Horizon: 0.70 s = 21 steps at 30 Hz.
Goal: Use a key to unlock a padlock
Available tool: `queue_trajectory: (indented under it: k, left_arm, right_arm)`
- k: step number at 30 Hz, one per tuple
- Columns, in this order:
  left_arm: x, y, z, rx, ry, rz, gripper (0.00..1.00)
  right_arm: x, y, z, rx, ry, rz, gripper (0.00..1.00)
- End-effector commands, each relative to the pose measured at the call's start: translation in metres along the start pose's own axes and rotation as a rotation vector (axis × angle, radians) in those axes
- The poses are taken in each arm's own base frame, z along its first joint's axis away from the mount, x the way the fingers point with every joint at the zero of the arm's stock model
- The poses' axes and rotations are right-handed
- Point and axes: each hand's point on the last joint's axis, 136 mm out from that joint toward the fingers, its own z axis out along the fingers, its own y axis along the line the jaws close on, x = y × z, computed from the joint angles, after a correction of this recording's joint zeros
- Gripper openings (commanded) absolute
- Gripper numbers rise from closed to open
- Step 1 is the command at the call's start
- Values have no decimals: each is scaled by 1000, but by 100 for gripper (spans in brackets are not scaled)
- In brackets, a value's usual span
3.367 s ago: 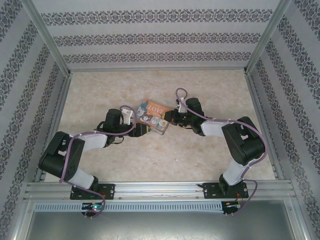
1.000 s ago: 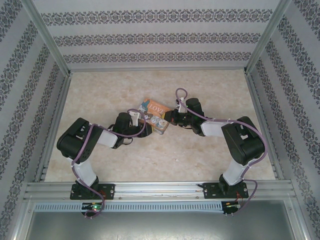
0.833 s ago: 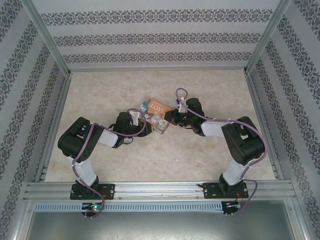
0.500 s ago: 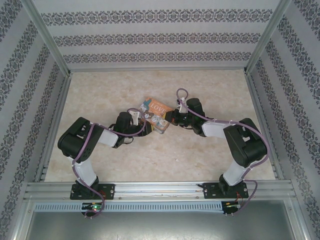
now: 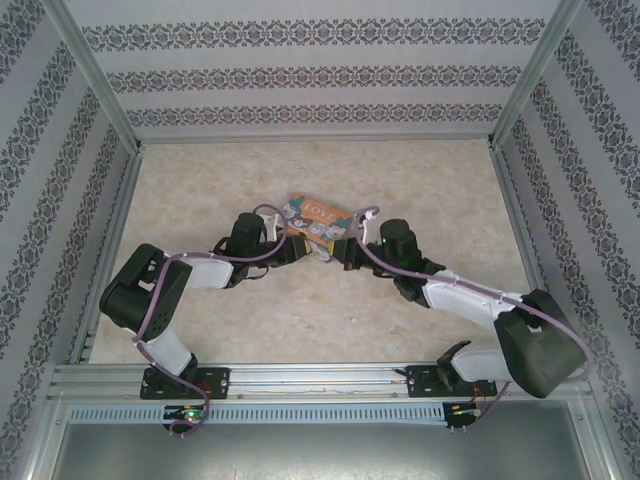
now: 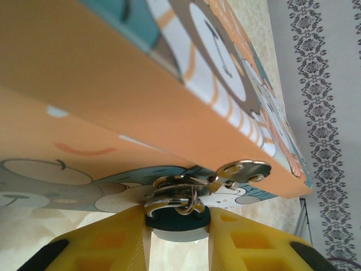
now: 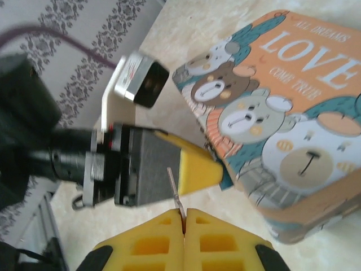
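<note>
Left pincer (image 6: 177, 220): I noted it clamped on the teal padlock (image 6: 175, 227), which hung at the hasp (image 6: 242, 170) on the orange box's (image 6: 84, 73) edge. Right pincer (image 7: 184, 215): I saw it pinched shut on a thin key (image 7: 175, 189), blade protruding, just short of that box

Overhead rear view, wrist close-ups, seemingly sharing box (image 5: 318, 214)

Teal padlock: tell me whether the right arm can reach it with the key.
Probably not yet. The left pincer grips the small teal padlock at the orange cartoon box, and its yellow finger seems to stand between the right pincer's thin silver key and the lock.
</note>
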Motion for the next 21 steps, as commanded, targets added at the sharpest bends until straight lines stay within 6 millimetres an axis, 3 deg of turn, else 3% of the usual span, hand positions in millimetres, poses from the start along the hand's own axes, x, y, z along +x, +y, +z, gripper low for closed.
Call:
queue_trajectory:
  k: [1, 9, 21]
  left_arm:
    - [-4, -26, -3, 46, 29, -32, 28]
    - [-10, -33, -1, 41, 43, -91, 28]
    - [-9, -33, 1, 26, 72, -138, 28]
  right_arm:
    - [11, -12, -5, 107, -35, -129, 0]
    - [42, -20, 4, 215, -38, -251, 0]
    - [47, -33, 18, 321, -64, -302, 0]
